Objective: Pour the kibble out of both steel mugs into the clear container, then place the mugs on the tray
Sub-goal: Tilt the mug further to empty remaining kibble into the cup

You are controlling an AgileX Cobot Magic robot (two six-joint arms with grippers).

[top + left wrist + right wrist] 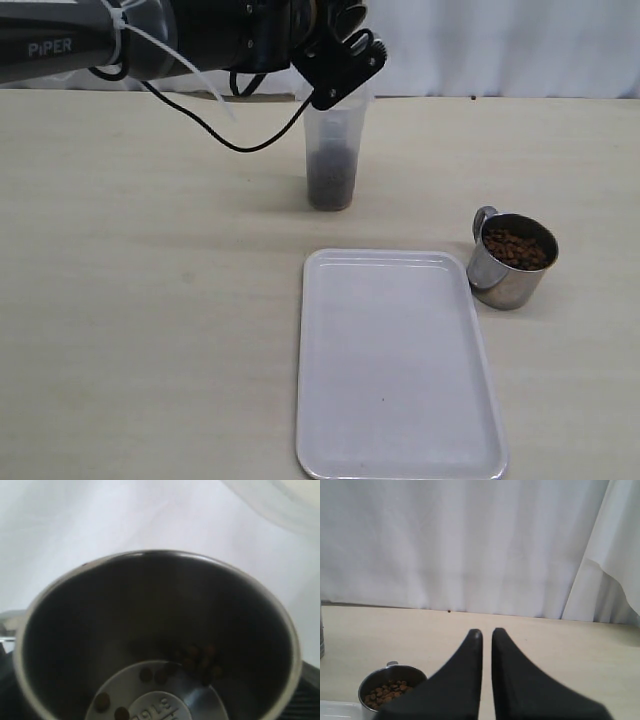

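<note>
Pale surface [150, 320], white curtain [470, 540] behind. "PiPER" is printed on my left arm [60, 42]; the stamp in the gripped mug's base is cut off. My left tool [338, 65] is clamped on a tilted steel mug [150, 630] at the far clear container's [331, 130] rim, with a few kibble pellets [200, 660] left inside. The container's lower part holds kibble. My right tool [487, 632] is pressed together, empty. The second mug [512, 262], full, stands just right of the white tray [400, 400].

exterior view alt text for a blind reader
A black robot arm reaches over a tall clear cup part-filled with kibble. Nearer, a white tray lies on a beige table, a steel mug of kibble at its right.
</note>
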